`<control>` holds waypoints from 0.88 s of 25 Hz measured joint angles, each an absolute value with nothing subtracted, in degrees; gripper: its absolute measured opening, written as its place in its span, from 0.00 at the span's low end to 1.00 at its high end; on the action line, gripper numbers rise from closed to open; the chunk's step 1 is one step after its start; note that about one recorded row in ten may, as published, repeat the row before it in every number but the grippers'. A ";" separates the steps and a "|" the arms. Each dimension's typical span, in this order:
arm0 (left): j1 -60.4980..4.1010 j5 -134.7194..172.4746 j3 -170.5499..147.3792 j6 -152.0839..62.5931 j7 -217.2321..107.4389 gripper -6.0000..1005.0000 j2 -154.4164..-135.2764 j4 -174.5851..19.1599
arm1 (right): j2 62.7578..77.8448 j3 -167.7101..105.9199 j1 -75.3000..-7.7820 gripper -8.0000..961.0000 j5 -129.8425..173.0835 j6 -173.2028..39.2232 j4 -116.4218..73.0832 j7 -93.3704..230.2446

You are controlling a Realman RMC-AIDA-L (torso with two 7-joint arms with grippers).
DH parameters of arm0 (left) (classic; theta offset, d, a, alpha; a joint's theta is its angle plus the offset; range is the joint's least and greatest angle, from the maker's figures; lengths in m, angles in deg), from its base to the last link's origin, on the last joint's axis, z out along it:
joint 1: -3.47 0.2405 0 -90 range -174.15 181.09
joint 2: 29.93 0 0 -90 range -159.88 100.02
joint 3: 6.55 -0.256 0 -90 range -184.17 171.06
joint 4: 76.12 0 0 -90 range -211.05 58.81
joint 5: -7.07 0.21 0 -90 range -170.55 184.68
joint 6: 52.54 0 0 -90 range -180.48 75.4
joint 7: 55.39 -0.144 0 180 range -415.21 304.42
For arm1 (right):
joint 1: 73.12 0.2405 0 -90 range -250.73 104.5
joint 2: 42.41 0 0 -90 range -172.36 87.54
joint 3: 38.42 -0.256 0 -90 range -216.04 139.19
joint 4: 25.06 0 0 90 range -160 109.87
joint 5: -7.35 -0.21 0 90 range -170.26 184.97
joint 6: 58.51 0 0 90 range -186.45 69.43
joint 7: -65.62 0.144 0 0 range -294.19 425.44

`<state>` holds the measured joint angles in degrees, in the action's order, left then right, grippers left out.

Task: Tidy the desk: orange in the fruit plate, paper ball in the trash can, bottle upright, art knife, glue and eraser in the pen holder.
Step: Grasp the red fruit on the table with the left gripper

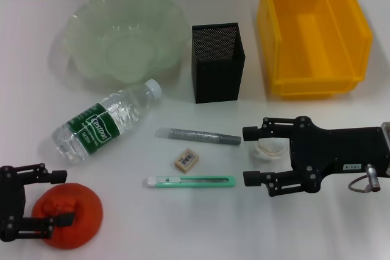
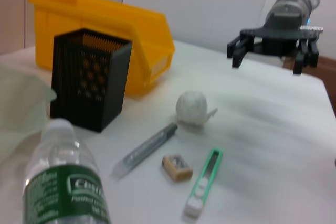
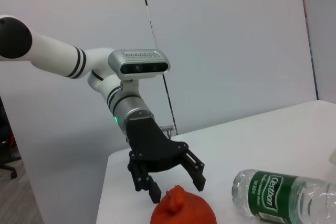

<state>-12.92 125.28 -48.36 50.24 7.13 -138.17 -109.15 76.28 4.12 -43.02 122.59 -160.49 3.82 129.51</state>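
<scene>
Head view, left to right: left gripper (image 1: 61, 198) sits at the near left corner, black fingers spread wide around the orange (image 1: 73, 214), one fingertip over its top; not clamped. Orange is smooth-skinned, with a knob on top. Right wrist view confirms this: fingers splayed just above the orange (image 3: 182, 211), gap visible on both sides.

Fruit plate (image 1: 125, 35) at far left: pale green, translucent, scalloped rim. Bottle (image 1: 106, 120) lies on its side in front of it, clear ribbed plastic, white cap towards the pen holder, green label; right wrist view reads "Cestbon".

Pen holder (image 1: 218, 62): black mesh, square, upright, centre back. In front of it, apart from each other: grey glue stick (image 1: 198, 135), tan eraser (image 1: 186, 160), mint-green art knife (image 1: 190, 181), all flat on the white table (image 1: 183, 229).

Right gripper (image 1: 248, 155), matte black, hovers with fingers apart either side of the white crumpled paper ball (image 1: 268, 149). Left wrist view shows what the head view does not: the right gripper is raised well clear of the table and the ball (image 2: 191, 106) lies free.

Trash can (image 1: 311, 28): glossy yellow plastic bin, far right.
</scene>
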 joint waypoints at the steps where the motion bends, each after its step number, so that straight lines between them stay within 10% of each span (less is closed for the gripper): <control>1: -12.82 125.84 -48.35 49.98 7.13 0.72 -138.13 -109.38 | 76.27 4.12 -43.02 0.80 122.59 -160.49 3.82 129.53; 22: -12.70 129.22 -48.30 46.31 2.46 0.69 -138.92 -110.14 | 76.25 4.11 -42.98 0.79 122.67 -160.45 3.73 130.62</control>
